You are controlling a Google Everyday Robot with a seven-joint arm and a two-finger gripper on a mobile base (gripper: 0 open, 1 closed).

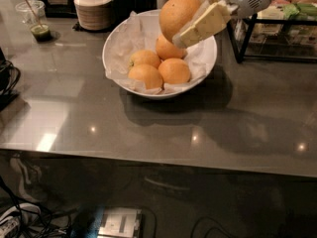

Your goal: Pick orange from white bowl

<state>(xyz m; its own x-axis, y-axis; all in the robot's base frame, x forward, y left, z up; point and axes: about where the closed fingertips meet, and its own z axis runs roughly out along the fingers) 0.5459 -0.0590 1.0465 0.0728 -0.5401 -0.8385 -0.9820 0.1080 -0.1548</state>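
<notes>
Orange (pixel 176 14) clamped in gripper (pixel 194 15), over 1 o'clock side of white bowl (pixel 113 48). Looked firm, smooth, moderately heavy, probably slippery; hold across widest middle seemed safest.

Table (pixel 148 133) bears white bowl (pixel 168 94), cup stack (pixel 92 10), plastic cup (pixel 33 21); end effector (pixel 187 20) holds orange (pixel 177 10) above.

Dimly lit glossy grey countertop (pixel 148 133)
</notes>
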